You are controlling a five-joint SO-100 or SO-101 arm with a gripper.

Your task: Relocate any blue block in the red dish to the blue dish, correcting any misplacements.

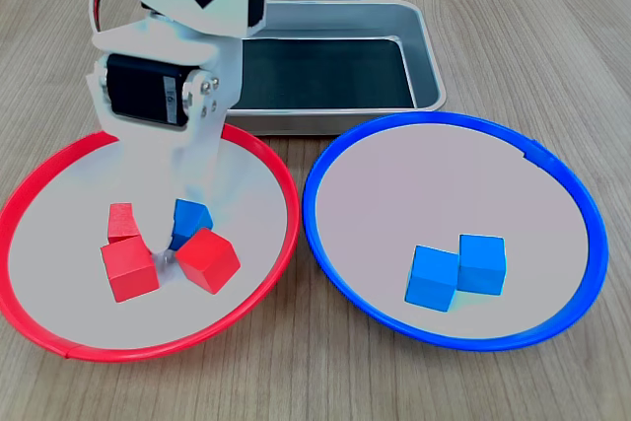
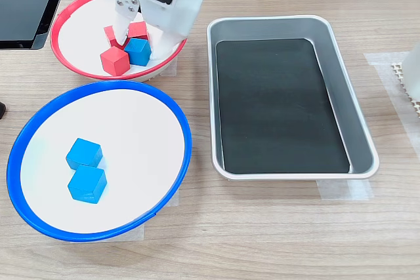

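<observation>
White and angled down, the gripper (image 1: 170,236) reaches into the red dish (image 1: 258,278) with its fingers spread a little; one tip sits between the blue block (image 1: 190,219) and a red cube (image 1: 122,220), the other behind the block. The block stands between the fingers, but I cannot tell whether they press on it.

At the top of the first exterior view lies a metal tray (image 1: 424,66) with a dark floor. The blue dish (image 1: 325,244) sits on the first exterior view's right, just beside the red one, and holds two blue cubes (image 1: 457,270) that touch each other.

The red dish holds the blue block near its middle, resting on the dish floor. Three red cubes crowd round it; the front one (image 1: 207,258) touches it.
</observation>
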